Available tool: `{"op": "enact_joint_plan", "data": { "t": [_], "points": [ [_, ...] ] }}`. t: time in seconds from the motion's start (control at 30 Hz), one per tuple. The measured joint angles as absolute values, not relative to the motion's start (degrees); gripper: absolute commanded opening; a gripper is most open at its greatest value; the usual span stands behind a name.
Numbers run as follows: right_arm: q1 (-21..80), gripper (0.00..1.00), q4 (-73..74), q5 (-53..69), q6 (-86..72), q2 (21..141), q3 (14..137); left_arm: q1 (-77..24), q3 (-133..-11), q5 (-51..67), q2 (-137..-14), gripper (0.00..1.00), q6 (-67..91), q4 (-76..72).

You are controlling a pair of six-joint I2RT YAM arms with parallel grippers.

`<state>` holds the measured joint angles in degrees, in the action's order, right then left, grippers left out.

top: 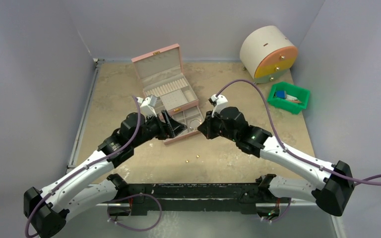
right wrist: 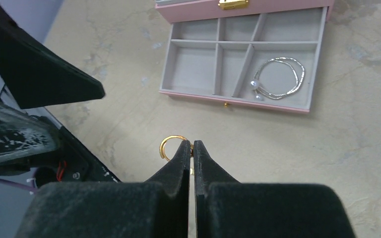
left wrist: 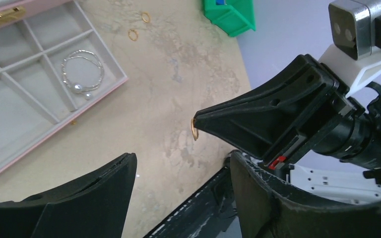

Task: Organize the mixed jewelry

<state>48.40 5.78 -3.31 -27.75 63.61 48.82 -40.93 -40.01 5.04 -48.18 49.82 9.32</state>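
Mixed jewelry, state at this moment. Gold ring [right wrist: 172, 145]: gripped by its edge between the tips of the right gripper [right wrist: 192, 147], whose jaws are pressed together on it; it is held above the table [top: 228, 158], clear of the surface, in front of the drawer [right wrist: 233, 98] pulled out of the pink box [top: 161, 62]. Silvery wire bracelet [right wrist: 279, 78]: laid flat in the right-hand front compartment of the drawer as seen from the right wrist, with pale beads at one side of the loop; the other compartments in view are seen bare. Two further gold rings [left wrist: 145, 17] [left wrist: 133, 34]: left on the table just beyond the drawer's corner, apart from each other. Two tiny gold pieces [top: 187, 160] [top: 198, 157]: seen on the table in front of the box in the top view, too small to be identified. Left gripper [left wrist: 182, 156]: jaws spread apart, nothing gripped, held close to the right gripper's tips with the ring just beyond its fingers. Green bin [top: 288, 99]: placed at the far right, blue items inside. Round container [top: 268, 52]: stood in the far right corner.
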Motion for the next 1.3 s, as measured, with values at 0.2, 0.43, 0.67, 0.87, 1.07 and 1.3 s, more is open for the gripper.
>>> {"op": "enact_joint_plan", "data": {
  "t": [0.2, 0.43, 0.67, 0.87, 1.07, 1.3],
  "points": [
    [51.4, 0.00, 4.4, -3.5, -28.6, 63.5, 48.8, -40.9, -37.6, 8.0, -50.1, 0.52, 56.3, 3.5],
    [53.3, 0.00, 3.3, -3.5, -29.0, 63.5, 48.9, -40.9, -36.2, 10.3, -51.5, 0.35, 59.9, 0.3],
    [54.0, 0.00, 2.7, -3.8, -29.4, 63.6, 49.6, -40.9, -36.1, 11.1, -51.5, 0.31, 61.0, -1.2],
    [54.2, 0.00, 2.7, -4.1, -30.0, 63.3, 49.6, -40.9, -35.7, 11.4, -51.5, 0.24, 61.1, -2.1],
    [54.6, 0.00, 2.7, -5.1, -30.6, 62.5, 49.6, -40.9, -35.7, 11.7, -51.6, 0.22, 61.5, -2.4],
    [54.9, 0.00, 2.1, -5.5, -31.1, 62.5, 49.8, -40.9, -35.7, 11.9, -51.6, 0.21, 62.0, -2.5]
  ]
}}
